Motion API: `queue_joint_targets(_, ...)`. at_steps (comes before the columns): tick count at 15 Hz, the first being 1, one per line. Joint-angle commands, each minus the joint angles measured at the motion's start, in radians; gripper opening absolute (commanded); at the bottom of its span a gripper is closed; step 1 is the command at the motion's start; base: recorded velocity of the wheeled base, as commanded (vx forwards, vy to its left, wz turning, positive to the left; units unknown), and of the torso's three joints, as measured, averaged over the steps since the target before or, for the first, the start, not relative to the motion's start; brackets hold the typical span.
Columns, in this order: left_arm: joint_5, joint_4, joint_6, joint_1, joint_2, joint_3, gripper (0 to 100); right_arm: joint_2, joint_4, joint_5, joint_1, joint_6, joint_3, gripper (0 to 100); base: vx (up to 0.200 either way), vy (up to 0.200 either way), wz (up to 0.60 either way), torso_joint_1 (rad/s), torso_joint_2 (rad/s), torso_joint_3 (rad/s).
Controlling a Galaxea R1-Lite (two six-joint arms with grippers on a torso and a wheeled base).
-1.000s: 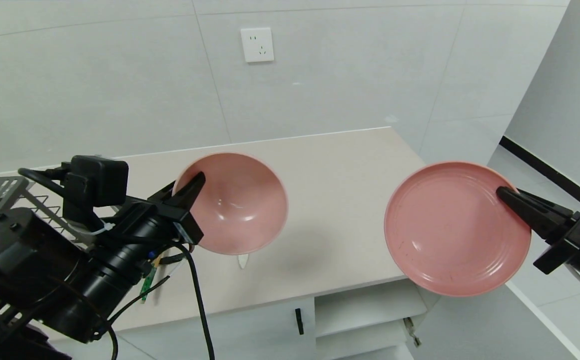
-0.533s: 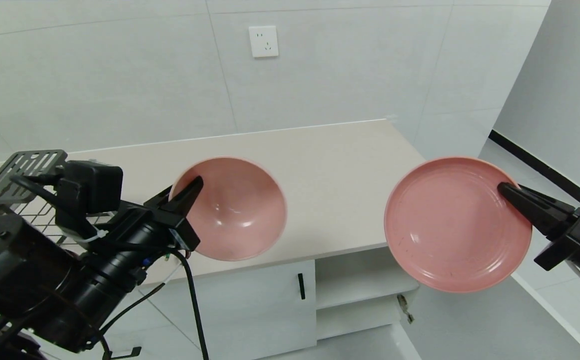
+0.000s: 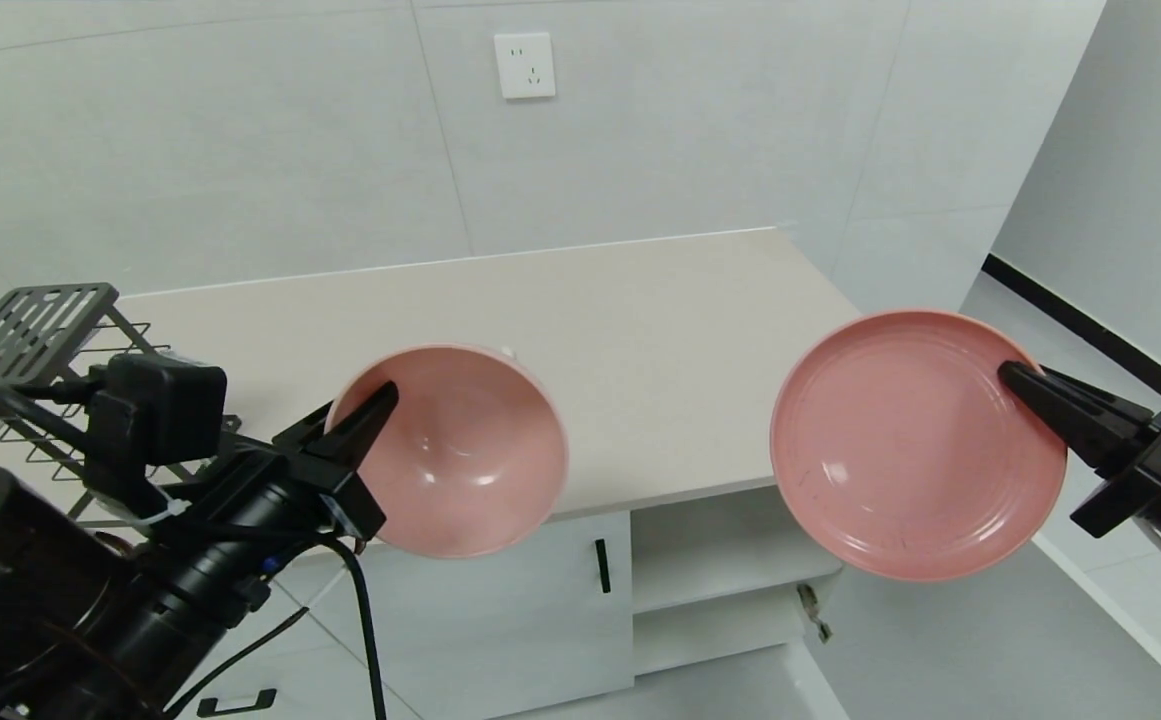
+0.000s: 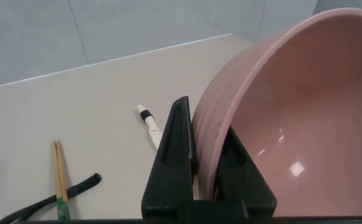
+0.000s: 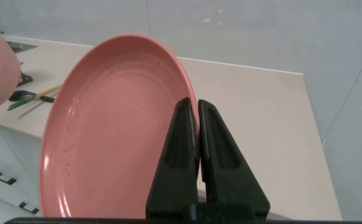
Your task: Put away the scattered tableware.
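Up in the air by the bench (image 3: 660,330), the left gripper (image 3: 385,392) jaws pinch the pink bowl (image 3: 460,455) by its rim. The right gripper (image 3: 1012,375) jaws pinch the pink plate (image 3: 900,445) the same way. Both dishes look light, hard and slippery.

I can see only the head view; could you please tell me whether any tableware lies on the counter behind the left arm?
Observer: Yes, a pair of chopsticks lies on the countertop.
Operator: Is anything else near them?
Observer: A white utensil with a dark band lies apart from them, running behind the left gripper.
Operator: How is its grip?
Observer: Its fingers pinch the wall of the pink bowl, one outside and one inside.
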Motion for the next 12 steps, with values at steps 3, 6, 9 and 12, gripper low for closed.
queue_joint_targets(3, 0.000, -0.002, 0.000, -0.105, 0.002, 0.025, 0, -0.003, -0.002, 0.000, 0.000, -0.001, 0.001, 0, 0.000, 0.000, 0.00, -0.167, 0.34, 0.168)
queue_joint_targets(6, 0.000, -0.002, 0.003, -0.142, 0.016, 0.025, 0, -0.003, -0.002, 0.000, -0.001, -0.007, 0.000, 0, 0.000, 0.000, 0.00, -0.258, 0.53, 0.253)
queue_joint_targets(9, 0.000, -0.002, 0.003, -0.143, 0.014, 0.025, 0, -0.002, -0.002, 0.000, -0.001, -0.008, 0.001, 0, 0.000, 0.000, 0.00, -0.274, 0.54, 0.261)
queue_joint_targets(12, 0.000, -0.002, 0.003, -0.143, 0.013, 0.026, 0, -0.002, -0.002, 0.000, -0.001, -0.010, 0.001, 0, 0.000, 0.000, 0.00, -0.263, 0.52, 0.251)
